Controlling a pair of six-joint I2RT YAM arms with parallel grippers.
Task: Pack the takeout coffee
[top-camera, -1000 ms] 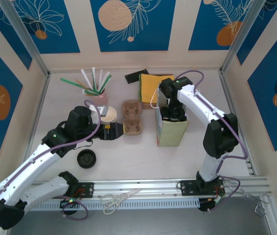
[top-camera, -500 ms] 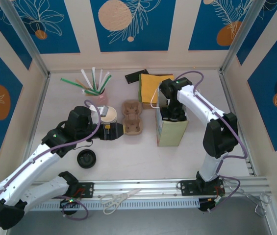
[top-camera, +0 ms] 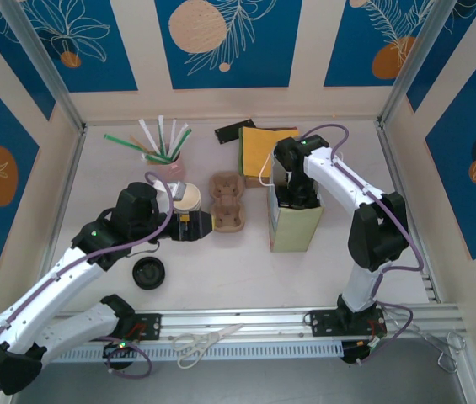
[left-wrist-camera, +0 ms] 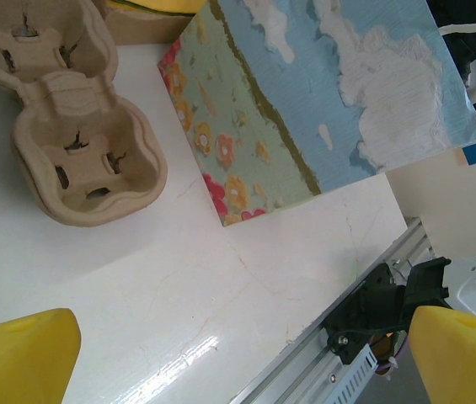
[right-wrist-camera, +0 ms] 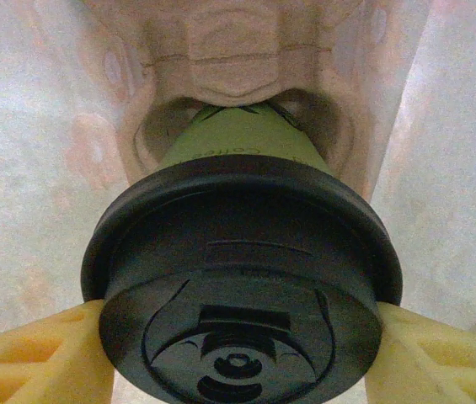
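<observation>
Coffee (right-wrist-camera: 242, 252) x1 held by R gripper (right-wrist-camera: 238, 353) | loose lid (top-camera: 148, 272) x1 | scissors (top-camera: 206, 343) x1

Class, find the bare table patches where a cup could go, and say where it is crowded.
Free: the strip between the loose black lid, the paper bag and the near rail; also right of the bag. Crowded: the back, with straw cup, cup carriers and yellow napkins.
</observation>
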